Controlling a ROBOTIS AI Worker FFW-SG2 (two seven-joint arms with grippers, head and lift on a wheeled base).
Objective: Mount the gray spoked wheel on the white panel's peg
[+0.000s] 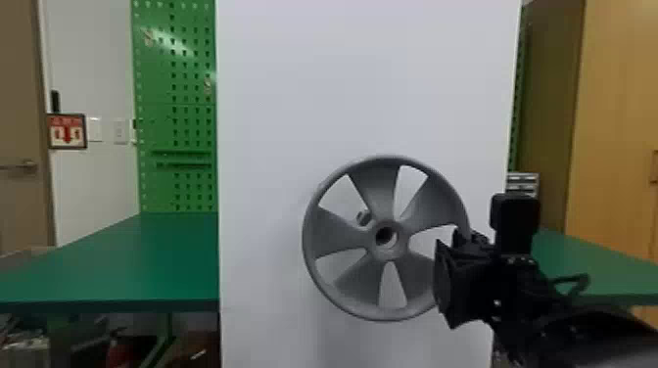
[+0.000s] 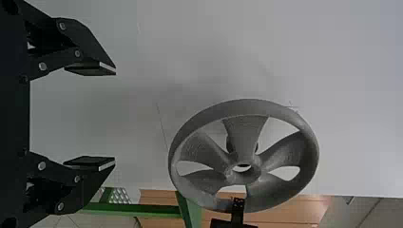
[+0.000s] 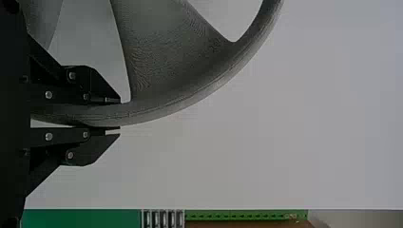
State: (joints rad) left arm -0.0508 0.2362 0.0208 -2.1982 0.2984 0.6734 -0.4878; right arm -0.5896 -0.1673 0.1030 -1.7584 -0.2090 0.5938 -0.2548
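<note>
- The wheel [image 1: 339, 235] stands upright on the near side of the panel [image 1: 362, 88], towards its right.
- The right gripper [image 1: 447, 241] grips the wheel's rim at its right side, fingers closed on it.
- The left gripper [image 2: 115, 116] has its fingers wide apart, with nothing between them.
- The peg [image 1: 363, 218] shows through a gap between spokes, left of the hub and a little above it.

The wheel [image 1: 379, 192] looks like matt plastic, finely ridged; the panel [image 1: 367, 98] looks smooth and matt.
</note>
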